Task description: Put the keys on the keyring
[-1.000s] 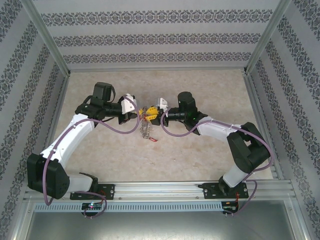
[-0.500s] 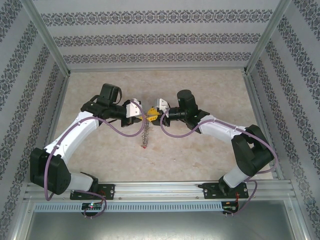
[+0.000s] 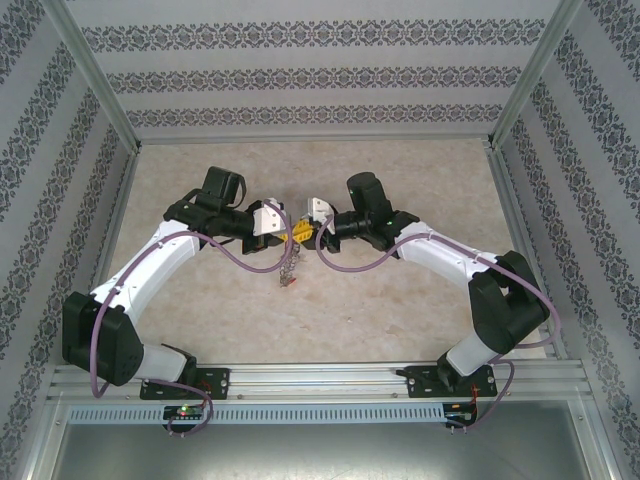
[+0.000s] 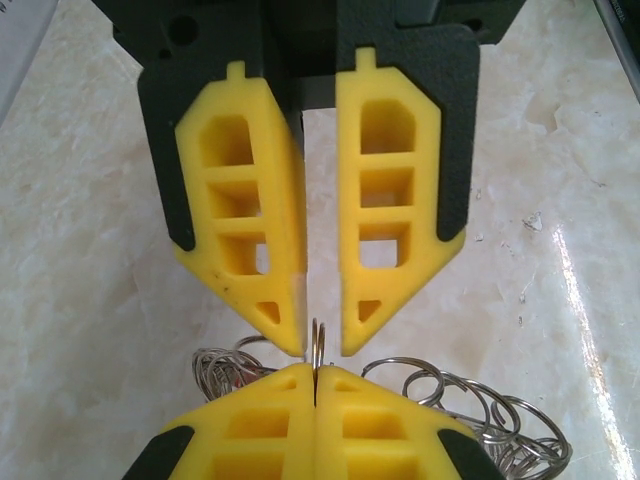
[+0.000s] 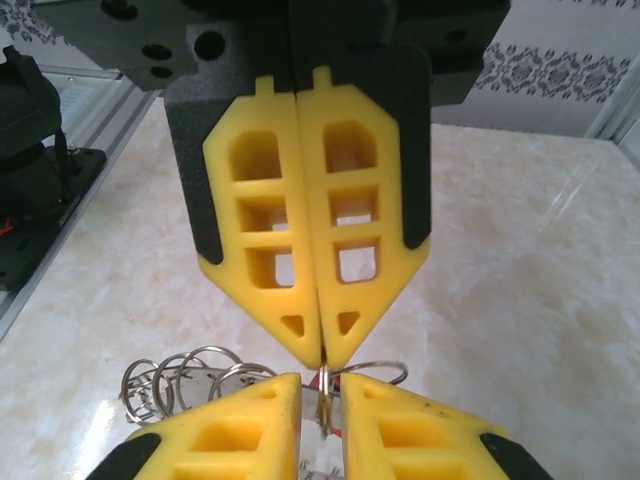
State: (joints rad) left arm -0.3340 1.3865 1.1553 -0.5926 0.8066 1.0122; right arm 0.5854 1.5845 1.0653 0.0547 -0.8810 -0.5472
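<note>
The left tool (image 4: 315, 375) is clamped on the keyring (image 4: 480, 415); the right tool (image 4: 322, 348) meets it at the keyring, fingers slightly apart astride one loop, above the tabletop (image 4: 560, 200)

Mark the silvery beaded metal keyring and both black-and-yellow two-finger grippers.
keyring (image 4: 505, 430), left wrist view, overlapping loops at right.
left gripper (image 4: 316, 370), left wrist view, between its shut fingertips, bottom.
right gripper (image 5: 321, 385), right wrist view, between its parted fingertips, bottom.
</note>
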